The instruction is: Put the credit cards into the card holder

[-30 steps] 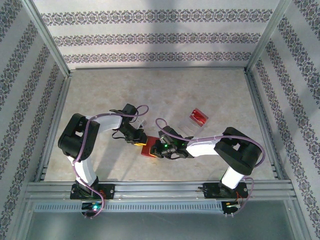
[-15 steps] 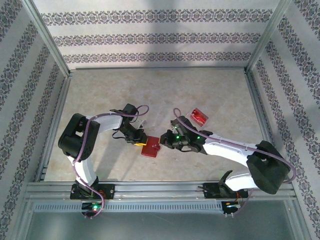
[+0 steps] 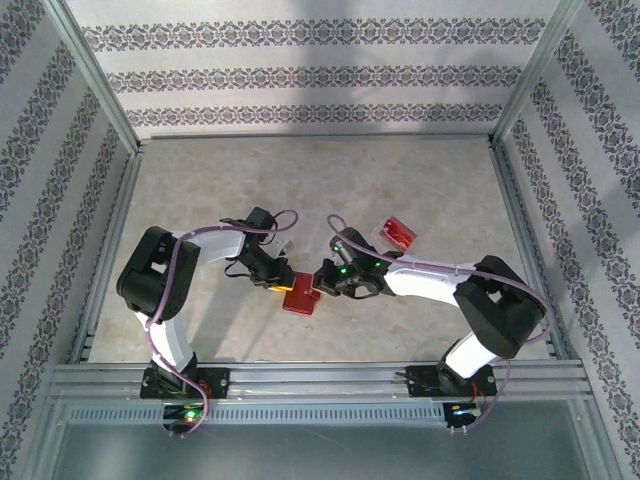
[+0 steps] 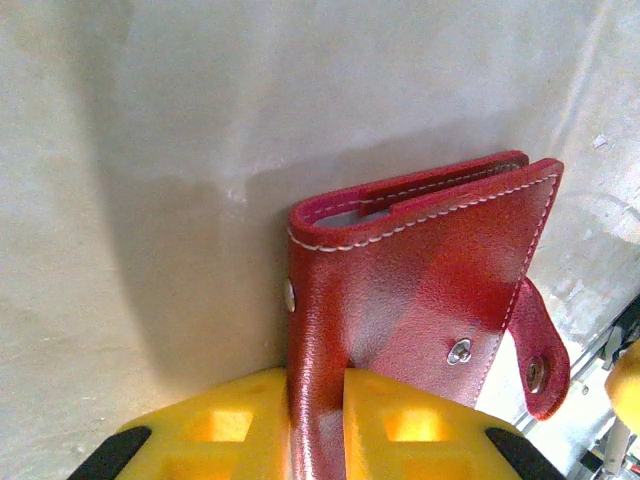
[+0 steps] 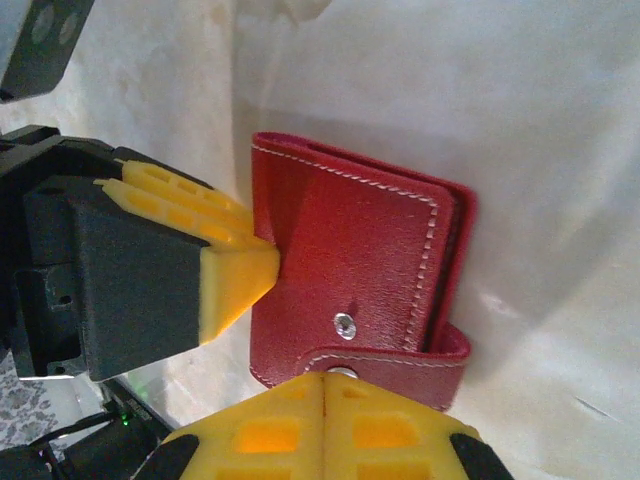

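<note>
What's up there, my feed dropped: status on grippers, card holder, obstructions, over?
Left gripper shut on card holder. Right gripper shut, tips at clasp tab. Card holder folded, tab unsnapped. Credit cards apart, beyond right arm.

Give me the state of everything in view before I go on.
card holder: folded shut, clamped at one edge.
clasp tab: unsnapped, sticking out past the cover.
credit cards: lying apart from the card holder, not inserted.
left gripper: shut on the card holder.
right gripper: shut, tips at the clasp tab; grip unclear.
</note>
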Controlling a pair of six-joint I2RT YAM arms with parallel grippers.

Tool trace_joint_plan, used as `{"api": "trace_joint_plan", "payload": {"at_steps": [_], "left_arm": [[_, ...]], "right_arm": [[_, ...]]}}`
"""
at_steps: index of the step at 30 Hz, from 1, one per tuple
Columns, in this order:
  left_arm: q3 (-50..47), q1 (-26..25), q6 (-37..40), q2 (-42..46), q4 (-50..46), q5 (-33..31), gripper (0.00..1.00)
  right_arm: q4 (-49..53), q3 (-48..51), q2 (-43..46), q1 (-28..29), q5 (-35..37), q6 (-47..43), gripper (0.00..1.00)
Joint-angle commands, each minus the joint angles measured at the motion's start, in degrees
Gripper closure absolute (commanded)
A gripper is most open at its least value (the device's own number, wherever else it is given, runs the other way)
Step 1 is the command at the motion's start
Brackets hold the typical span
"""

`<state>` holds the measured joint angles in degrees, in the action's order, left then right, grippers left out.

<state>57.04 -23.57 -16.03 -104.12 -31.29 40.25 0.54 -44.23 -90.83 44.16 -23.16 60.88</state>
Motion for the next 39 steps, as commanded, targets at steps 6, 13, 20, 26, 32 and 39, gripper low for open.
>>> {"api": "trace_joint_plan", "payload": {"at_steps": [6,13,20,26,32,39], "left_arm": [[-0.13,-2.06,0.91,-1.7,-1.12,-1.91,0.8],[-0.21,-2.17,0.73,-1.79,-0.91,-1.55,0.8],[-0.13,-2.52,0.8,-1.89,-0.89,-1.46,0.8],[0.06,-3.04,0.6,-2.36,-0.78,-1.04,0.8],[0.24,-3.59,0.56,-2.61,-1.17,-1.8,0.81],[0.35,-3.93,0.99,-2.65,-1.44,-2.02,0.81]], "right_arm": [[-4.78,-0.98,-3.91,1.51,-2.11,0.52,0.95],[-6.96,0.0,-5.34,1.89,-1.82,1.42,0.95],[-8.66,0.46,-6.35,1.54,-1.63,1.87,0.95],[-9.83,0.5,-8.17,1.37,-2.13,1.9,0.96],[-11.52,1.77,-9.63,1.22,-2.14,2.36,0.97],[-12.2,4.07,-11.19,1.38,-2.24,3.45,0.97]]}}
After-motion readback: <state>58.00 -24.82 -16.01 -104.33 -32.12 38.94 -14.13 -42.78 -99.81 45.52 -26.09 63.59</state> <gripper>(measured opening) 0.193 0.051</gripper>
